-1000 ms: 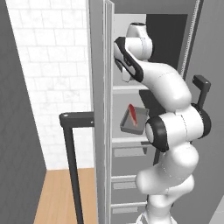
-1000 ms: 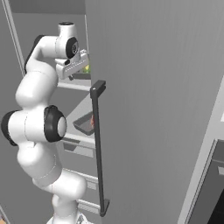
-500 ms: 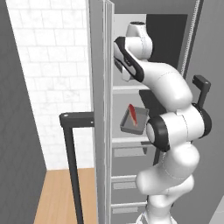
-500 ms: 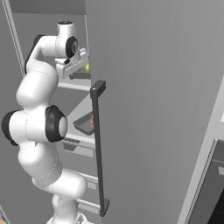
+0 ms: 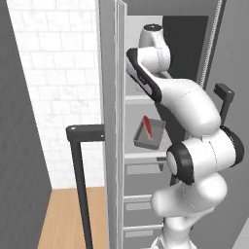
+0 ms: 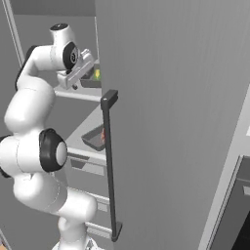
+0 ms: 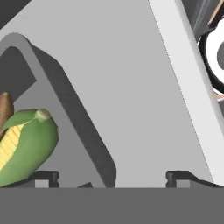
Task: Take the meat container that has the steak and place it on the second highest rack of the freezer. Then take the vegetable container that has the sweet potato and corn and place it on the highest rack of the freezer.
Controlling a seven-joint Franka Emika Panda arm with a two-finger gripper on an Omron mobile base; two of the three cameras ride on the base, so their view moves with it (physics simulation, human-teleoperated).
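End effector: two small dark fingertips of the white arm's end effector (image 7: pixel 111 177) stand wide apart, gripping nothing; one tip sits over the tray's inside, the other over bare shelf.
Vegetable container: dark grey rounded-corner tray (image 7: pixel 72 109) rests on the flat light-grey highest rack (image 7: pixel 131 78) of the tall grey freezer (image 6: pixel 166 122), holding the light-green husked corn (image 7: pixel 26 146) and a brown sweet potato tip (image 7: pixel 4 107).
Key relation: tray lies just below and to one side of the open tips; corn's long axis runs diagonally away.
Meat container: grey tray with red steak (image 5: pixel 147 127) sits on the rack below.
Judgement: placement looks complete; straight withdrawal needed.
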